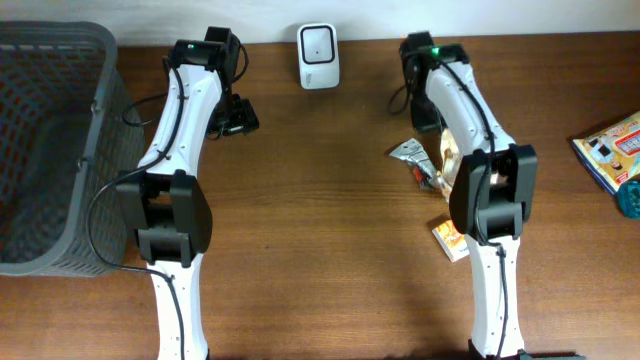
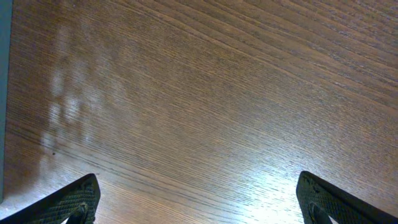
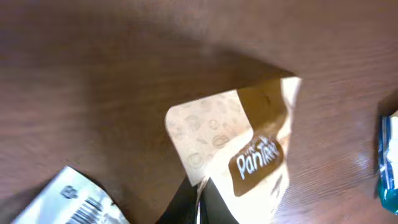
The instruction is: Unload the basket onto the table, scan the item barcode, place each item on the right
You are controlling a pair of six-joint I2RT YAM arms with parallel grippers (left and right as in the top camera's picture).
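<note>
Packet (image 3: 214,134), cream and brown, printed snack wrapper; lies at right side of table (image 1: 330,220), under right arm's wrist, among other wrappers (image 1: 410,150), well apart from white scanner (image 1: 318,55) at far edge; right gripper (image 3: 199,202) closed, pinching packet's lower edge; grasp judged made; carry to scanner and barcode presentation outstanding; packet's barcode not visible; right arm folded, wrist pointing down; left gripper (image 2: 199,202) spread wide, empty, over bare wood; left arm bent, wrist near far edge.
</note>
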